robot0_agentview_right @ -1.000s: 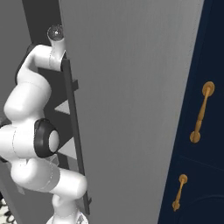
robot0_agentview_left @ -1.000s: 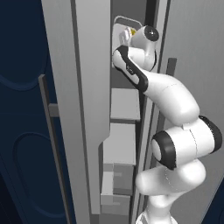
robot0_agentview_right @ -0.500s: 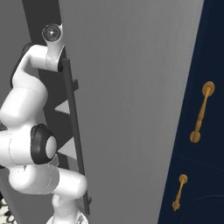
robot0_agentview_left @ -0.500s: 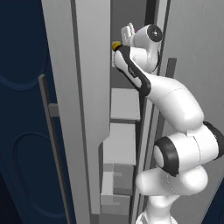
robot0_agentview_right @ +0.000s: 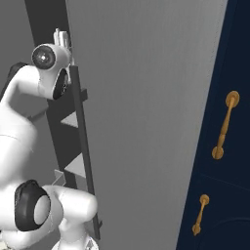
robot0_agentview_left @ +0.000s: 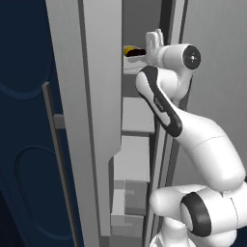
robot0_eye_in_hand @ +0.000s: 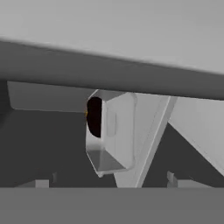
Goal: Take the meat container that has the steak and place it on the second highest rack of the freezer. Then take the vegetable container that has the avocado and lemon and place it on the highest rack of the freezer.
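Observation:
High inside the open freezer [robot0_agentview_left: 96, 120], the vegetable container [robot0_eye_in_hand: 111, 131] rests on the highest rack [robot0_agentview_left: 130, 71]. Its yellow lemon [robot0_agentview_left: 128, 50] and dark avocado [robot0_agentview_left: 138, 52] show at the shelf's front; the hand view also shows the avocado [robot0_eye_in_hand: 94, 116] inside the pale dish. My gripper [robot0_agentview_left: 153, 41] hovers just right of the fruit, open, and the dish lies clear of the fingertips [robot0_eye_in_hand: 42, 183]. From the right side the gripper [robot0_agentview_right: 61, 36] pokes up beside the grey door [robot0_agentview_right: 146, 122]. The second highest rack [robot0_agentview_left: 137, 116] shows as a bare pale board below. The meat container and steak are hidden.
A lower shelf [robot0_agentview_left: 132, 157] and grey drawers [robot0_agentview_left: 128, 202] sit beneath in the freezer. The freezer's right door [robot0_agentview_left: 67, 96] with its bar handle [robot0_agentview_left: 53, 144] stands close to my arm. Navy cabinets with gold handles [robot0_agentview_right: 222, 127] lie to the right.
The jaws have opened and let go of the vegetable container. My hand has drawn back a little to the right, leaving the dish on the top shelf.

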